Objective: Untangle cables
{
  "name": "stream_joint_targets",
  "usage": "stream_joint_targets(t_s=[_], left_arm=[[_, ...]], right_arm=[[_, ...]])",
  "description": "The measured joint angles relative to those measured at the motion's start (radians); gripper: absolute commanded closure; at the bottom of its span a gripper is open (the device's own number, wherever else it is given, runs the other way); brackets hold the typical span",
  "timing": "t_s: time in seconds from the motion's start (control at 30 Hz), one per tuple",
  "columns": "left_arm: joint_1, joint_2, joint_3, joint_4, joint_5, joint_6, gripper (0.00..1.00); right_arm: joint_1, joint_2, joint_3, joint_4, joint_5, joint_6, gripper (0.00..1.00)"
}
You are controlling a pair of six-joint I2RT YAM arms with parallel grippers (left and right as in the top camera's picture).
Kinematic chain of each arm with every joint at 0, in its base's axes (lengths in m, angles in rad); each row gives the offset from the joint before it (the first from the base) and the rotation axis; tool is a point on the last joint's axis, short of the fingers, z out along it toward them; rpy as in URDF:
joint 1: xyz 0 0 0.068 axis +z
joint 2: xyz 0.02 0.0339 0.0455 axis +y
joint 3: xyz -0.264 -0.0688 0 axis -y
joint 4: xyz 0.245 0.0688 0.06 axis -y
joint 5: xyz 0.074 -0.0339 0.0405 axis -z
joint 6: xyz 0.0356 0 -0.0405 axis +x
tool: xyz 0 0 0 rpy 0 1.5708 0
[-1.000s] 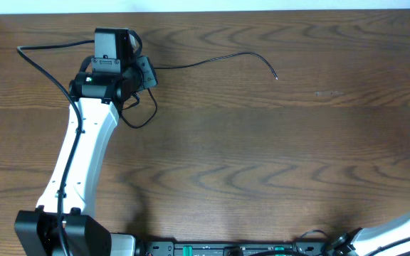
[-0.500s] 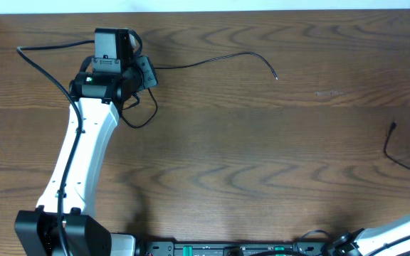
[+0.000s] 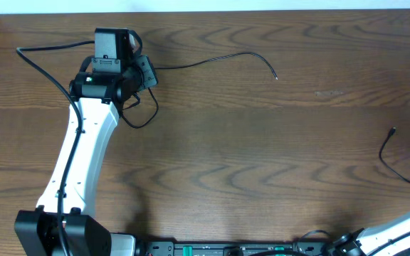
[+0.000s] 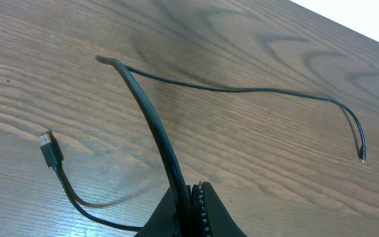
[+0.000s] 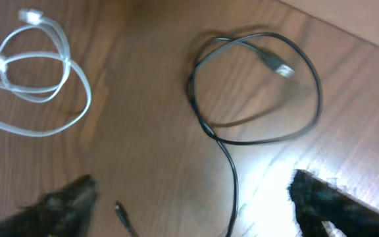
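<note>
Untangling, judged near its end: three cords lying well apart on the table (image 3: 262, 156), none crossing another.

At upper left, the left gripper (image 4: 193, 197), jaws closed on the black cord (image 4: 242, 91) and pinching it partway along its length. From the pinch, one run reaching out to a sharp bend, then trailing right across the wood to a thin tip (image 3: 275, 76). The other run curling back over the table to a USB plug (image 4: 50, 148). Probable reason for the mid-length hold: both ends left free and in sight, ready for drawing out any remaining loop without tightening it.

At lower right, the right gripper (image 5: 193, 191), spread wide and holding nothing, with fingers (image 5: 61, 201) blurred at the lower corners of the right wrist view. Beneath it, a second black cord (image 5: 206, 130) in one loose loop crossing itself twice, with a flat connector (image 5: 278, 66) lying inside the loop. To the left of that loop, apart and not touching, the white cord (image 5: 41, 66) in a small slack coil. Wide opening above both cords suited, as a judgement, to a fresh pick; target not determinable.

Near the right edge of the overhead view, a black strand (image 3: 382, 149) curving off frame. Same cord as the looped one or not: cannot tell.
</note>
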Motion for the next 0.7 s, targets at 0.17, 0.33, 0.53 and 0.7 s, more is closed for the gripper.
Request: stream_joint_targets(t_s=[0.17,0.33,0.53,0.7], left_arm=[[-0.001,0.000,0.000,0.009,0.045,0.000,0.92],[-0.022,0.000,0.000,0.058,0.171,0.022,0.92],[-0.090,0.000,0.000,0.132,0.383,0.073,0.92],[-0.125,0.000,0.000,0.215,0.557,0.087,0.92]], right_arm=[[0.012,-0.018,0.000,0.000,-0.196,-0.085,0.11],[0.115,-0.034,0.000,0.000,-0.505,-0.266,0.08],[0.379,-0.034,0.000,0.007,-0.683,-0.419,0.08],[0.592,-0.034,0.000,0.067,-0.728,-0.453,0.07]])
